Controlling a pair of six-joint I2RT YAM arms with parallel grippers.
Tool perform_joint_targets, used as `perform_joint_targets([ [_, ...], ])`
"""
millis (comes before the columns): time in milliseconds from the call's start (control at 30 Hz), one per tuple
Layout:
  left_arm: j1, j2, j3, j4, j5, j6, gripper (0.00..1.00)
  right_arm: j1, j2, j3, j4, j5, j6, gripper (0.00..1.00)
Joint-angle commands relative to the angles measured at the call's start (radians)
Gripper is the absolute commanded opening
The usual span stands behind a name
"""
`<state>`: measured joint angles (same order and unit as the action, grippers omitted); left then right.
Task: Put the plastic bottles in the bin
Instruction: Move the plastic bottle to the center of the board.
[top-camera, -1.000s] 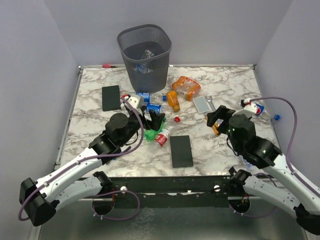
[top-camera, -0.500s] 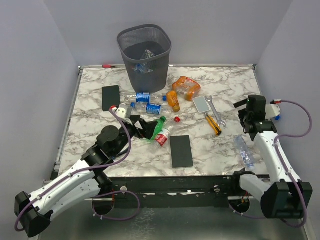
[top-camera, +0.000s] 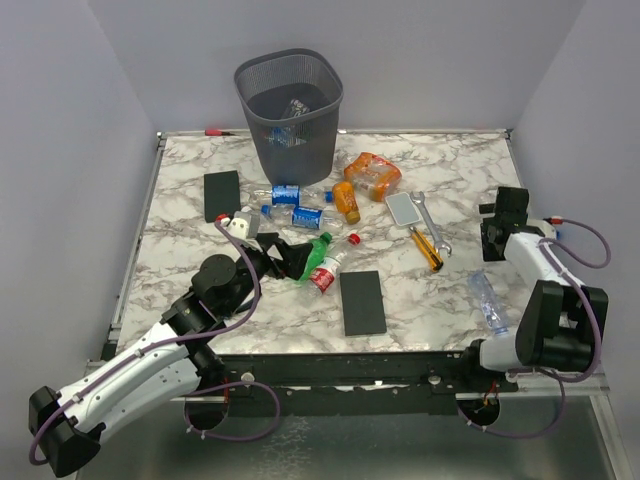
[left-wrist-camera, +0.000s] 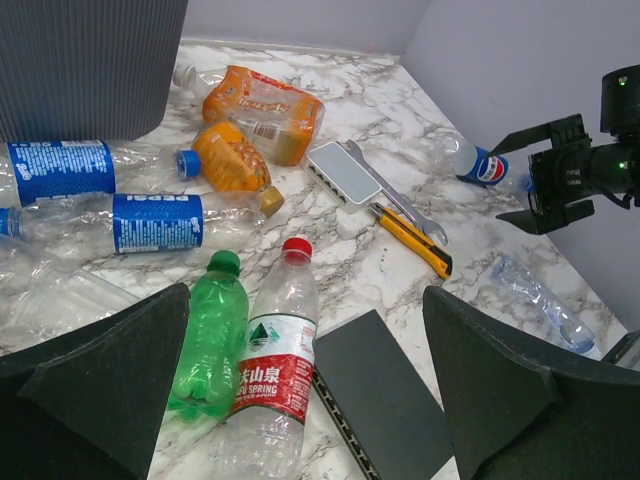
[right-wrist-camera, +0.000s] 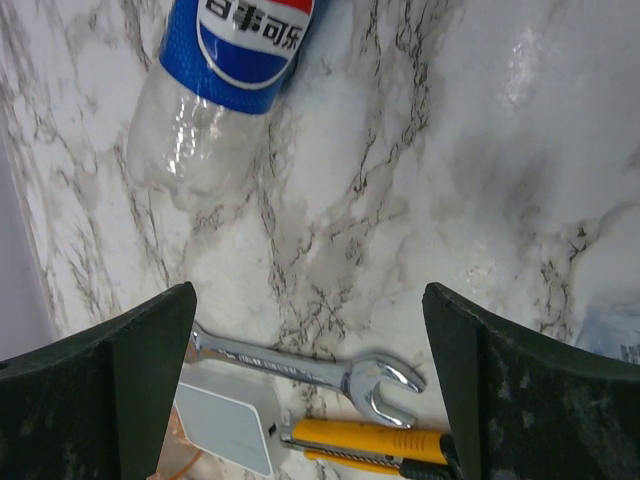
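Left arm (top-camera: 150, 350) is held high, left gripper (top-camera: 295, 257) spread wide before plastic bottles (top-camera: 310, 215) strewn near the bin (top-camera: 290, 110) at the table's (top-camera: 420, 300) far edge. Right arm (top-camera: 545, 275) is folded by the right edge, right gripper (right-wrist-camera: 310, 380) gaping over a blue-labelled bottle (right-wrist-camera: 235, 60).

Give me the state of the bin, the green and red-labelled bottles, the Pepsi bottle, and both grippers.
Dark grey wire-mesh bin: upright, a clear bottle inside.
Green plastic bottle: lying on its side, cap on.
Clear red-labelled plastic bottle: lying beside the green one, red cap on.
Clear blue-labelled Pepsi bottle: lying on its side, not held.
Left gripper: open, empty.
Right gripper: open, empty.
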<state>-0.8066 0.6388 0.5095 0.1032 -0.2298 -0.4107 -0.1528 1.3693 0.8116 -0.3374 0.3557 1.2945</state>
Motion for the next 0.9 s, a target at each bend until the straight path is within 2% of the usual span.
perform_joint_targets([
  [0, -0.002, -0.002, -0.011, 0.003, -0.018, -0.01, 0.99, -0.058, 0.054, 0.039, 0.084, -0.003, 0.095, 0.98],
  [333, -0.002, 0.02, -0.01, 0.002, -0.029, -0.002, 0.99, -0.094, 0.231, 0.197, 0.068, -0.015, 0.125, 0.98],
  [867, -0.002, 0.05, -0.009, -0.001, -0.038, 0.006, 0.99, -0.116, 0.374, 0.283, 0.057, -0.031, 0.157, 0.98],
])
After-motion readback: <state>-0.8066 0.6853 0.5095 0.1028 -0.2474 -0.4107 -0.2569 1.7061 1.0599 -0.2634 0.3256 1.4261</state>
